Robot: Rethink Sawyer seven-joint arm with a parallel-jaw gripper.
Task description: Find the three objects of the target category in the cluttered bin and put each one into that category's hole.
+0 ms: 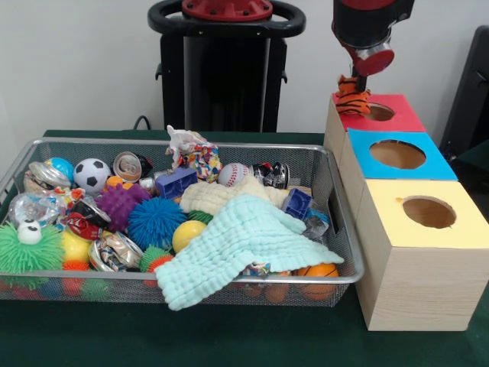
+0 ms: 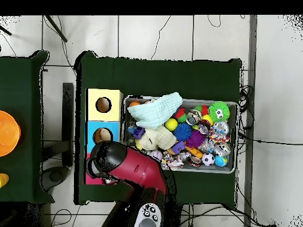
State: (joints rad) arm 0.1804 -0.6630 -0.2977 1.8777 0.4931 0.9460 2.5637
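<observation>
Gripper [image 1: 354, 82] hangs over the red box [image 1: 397, 115], and from my seat I see a striped orange-and-black tiger toy [image 1: 352, 97] pinched at its tip, so it is closed on that toy. Its lower end touches the rim of the red box's hole [image 1: 379, 112]. Beside it sit the blue box [image 1: 397, 155] and yellow box [image 1: 428, 212]. From overhead the arm [image 2: 127, 165] hides the red box. Left of the boxes, the wire bin [image 1: 340, 229] holds balls, cans and a mint cloth [image 1: 241, 246].
</observation>
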